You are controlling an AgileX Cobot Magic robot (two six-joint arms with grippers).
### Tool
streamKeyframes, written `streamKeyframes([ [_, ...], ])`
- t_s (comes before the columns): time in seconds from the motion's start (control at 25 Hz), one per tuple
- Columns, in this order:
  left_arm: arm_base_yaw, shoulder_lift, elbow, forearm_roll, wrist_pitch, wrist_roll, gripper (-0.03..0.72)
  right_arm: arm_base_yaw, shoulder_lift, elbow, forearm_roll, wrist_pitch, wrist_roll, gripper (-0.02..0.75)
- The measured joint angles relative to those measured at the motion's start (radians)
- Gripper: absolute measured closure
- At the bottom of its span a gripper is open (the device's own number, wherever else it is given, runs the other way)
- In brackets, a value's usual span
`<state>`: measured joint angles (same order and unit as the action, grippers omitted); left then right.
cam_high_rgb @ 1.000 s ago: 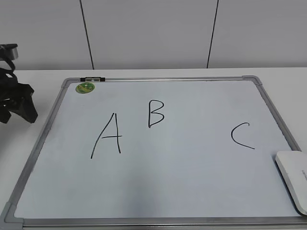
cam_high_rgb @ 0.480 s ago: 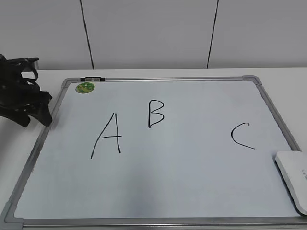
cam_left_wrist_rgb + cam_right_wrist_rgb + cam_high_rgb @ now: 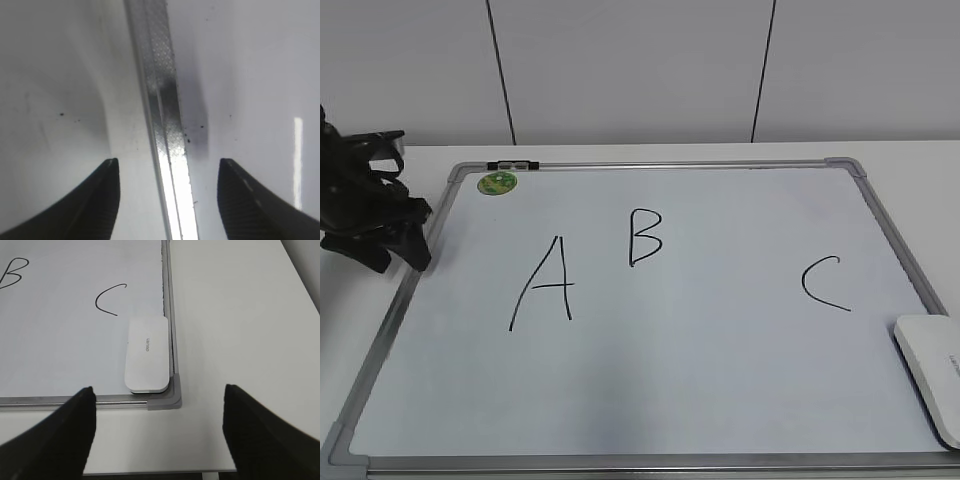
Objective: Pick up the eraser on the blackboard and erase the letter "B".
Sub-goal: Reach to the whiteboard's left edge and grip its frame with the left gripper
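- White worktop (image 3: 620,152) carries the blackboard (image 3: 650,400), with grey wall panels split by dark seams rising behind it in the exterior view.
- Left fingers (image 3: 100,200): two dark ribbed tips stand apart at the bottom of the left wrist view, gripping nothing; the gap between them spans the board's grey metal frame strip (image 3: 165,125).
- Left gripper (image 3: 390,250): in the exterior view it sits at the board's left edge, near the upper left corner, its black body over the worktop just outside the frame.
- Right fingers (image 3: 70,430): two dark tips spread wide apart at the bottom corners of the right wrist view, empty, raised above the worktop on the near side of the board's corner.
- Right gripper (image 3: 157,435): not seen in the exterior view; its camera looks over the board's grey plastic corner (image 3: 167,399).
- Eraser (image 3: 146,354): white rounded block with small grey print on top, lying flat on the board, tucked into that corner with one long side against the frame; in the exterior view it lies at the lower right edge, partly cut off.
- Letter "B" (image 3: 645,236): thin black strokes, intact, in the upper middle of the board, well apart from the eraser.
- Letter "A" (image 3: 544,284) stands left of and lower than the "B"; letter "C" (image 3: 824,283) lies to its right, near the eraser.
- Round green magnet (image 3: 497,183) and a small dark clip (image 3: 512,165) sit at the top left of the board.
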<state>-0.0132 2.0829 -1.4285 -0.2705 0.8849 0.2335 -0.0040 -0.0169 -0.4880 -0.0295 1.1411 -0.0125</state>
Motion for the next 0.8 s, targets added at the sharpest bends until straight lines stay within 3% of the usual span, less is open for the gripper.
streamKeyframes([
  [0.2,0.033,0.000,-0.006,-0.041,0.000,0.035,0.286,0.000,0.000,0.000,0.000,0.000,0.000,0.151],
  [0.8,0.035,0.044,-0.010,-0.063,0.002,0.053,0.377,0.000,0.000,0.000,0.000,0.000,0.000,0.151],
])
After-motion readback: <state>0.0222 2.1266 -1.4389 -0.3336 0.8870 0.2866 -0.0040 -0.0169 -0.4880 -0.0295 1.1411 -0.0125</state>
